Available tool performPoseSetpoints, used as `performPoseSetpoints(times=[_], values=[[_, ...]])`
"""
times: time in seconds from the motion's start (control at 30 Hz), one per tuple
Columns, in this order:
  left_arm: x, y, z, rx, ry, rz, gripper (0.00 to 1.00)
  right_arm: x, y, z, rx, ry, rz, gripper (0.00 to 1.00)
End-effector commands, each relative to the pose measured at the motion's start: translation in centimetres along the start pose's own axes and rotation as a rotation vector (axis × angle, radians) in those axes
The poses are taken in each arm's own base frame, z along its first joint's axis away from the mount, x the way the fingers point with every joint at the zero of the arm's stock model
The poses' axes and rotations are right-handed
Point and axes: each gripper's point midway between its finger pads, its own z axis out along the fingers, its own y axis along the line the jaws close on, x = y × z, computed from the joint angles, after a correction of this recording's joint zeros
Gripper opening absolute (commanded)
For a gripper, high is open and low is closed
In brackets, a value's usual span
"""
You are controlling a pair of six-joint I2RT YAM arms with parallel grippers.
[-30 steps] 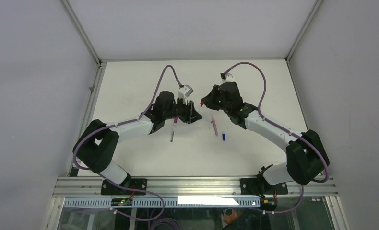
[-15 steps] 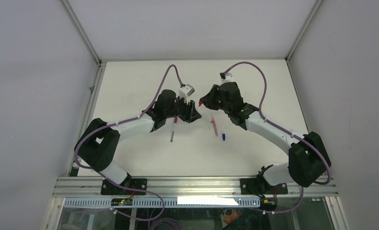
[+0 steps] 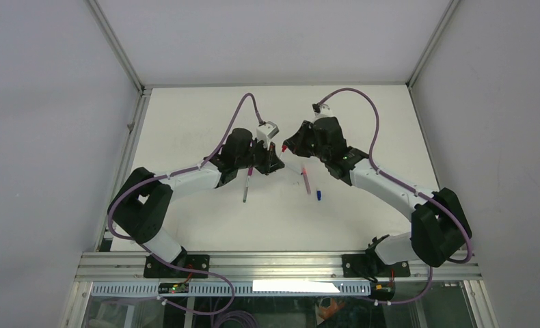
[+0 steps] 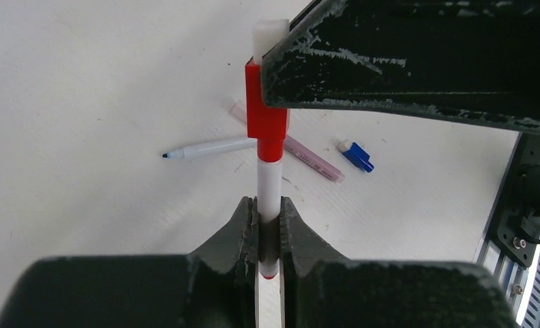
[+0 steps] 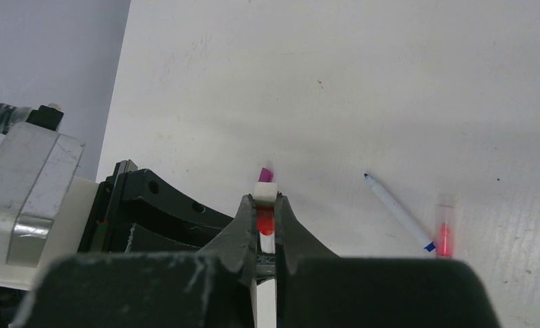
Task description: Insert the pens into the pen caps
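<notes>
Left arm (image 3: 192,179) and right arm (image 3: 383,181): white link shells, black joint housings, purple cable (image 3: 353,90) at each wrist; black gripper fingers (image 4: 404,61) scuffed pale; silver screws (image 4: 520,242).

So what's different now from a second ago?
The left end effector closed on the white pen, and both end effectors edged closer together. The right end effector still holds the red cap, which sits on the pen. The loose pens and blue cap on the table stayed put.
</notes>
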Motion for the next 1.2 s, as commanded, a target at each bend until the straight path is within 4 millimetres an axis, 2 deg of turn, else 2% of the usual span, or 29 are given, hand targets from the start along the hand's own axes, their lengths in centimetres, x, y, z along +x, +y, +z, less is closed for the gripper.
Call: performPoseSetpoints(times=[0.0, 0.27, 0.53, 0.87, 1.0, 1.17], values=[[-2.7, -0.7, -0.4, 0.012, -0.071, 0.058, 0.00, -1.1, 2.2, -0.7, -0.077, -0.036, 0.007, 0.00], [-4.8, -0.4, -0.6, -0.024, -0.098, 0.110, 0.00, 0.1, 2.1, -0.3, -0.071, -0.011, 0.003, 0.00], [-8.0, 0.1, -1.0, -0.065, -0.165, 0.153, 0.00, 5.5, 2.0, 0.8, -0.065, 0.102, 0.011, 0.00], [-12.5, 1.3, -2.8, -0.140, -0.278, 0.207, 0.00, 9.6, 1.7, 1.8, -0.054, 0.208, 0.015, 0.00], [-13.9, 1.6, -3.0, -0.164, -0.299, 0.232, 0.00, 11.1, 1.7, 2.0, -0.031, 0.261, -0.001, 0.00], [-14.7, 2.0, -3.2, -0.183, -0.316, 0.231, 0.00, 12.4, 1.9, 2.5, -0.020, 0.307, -0.015, 0.00]])
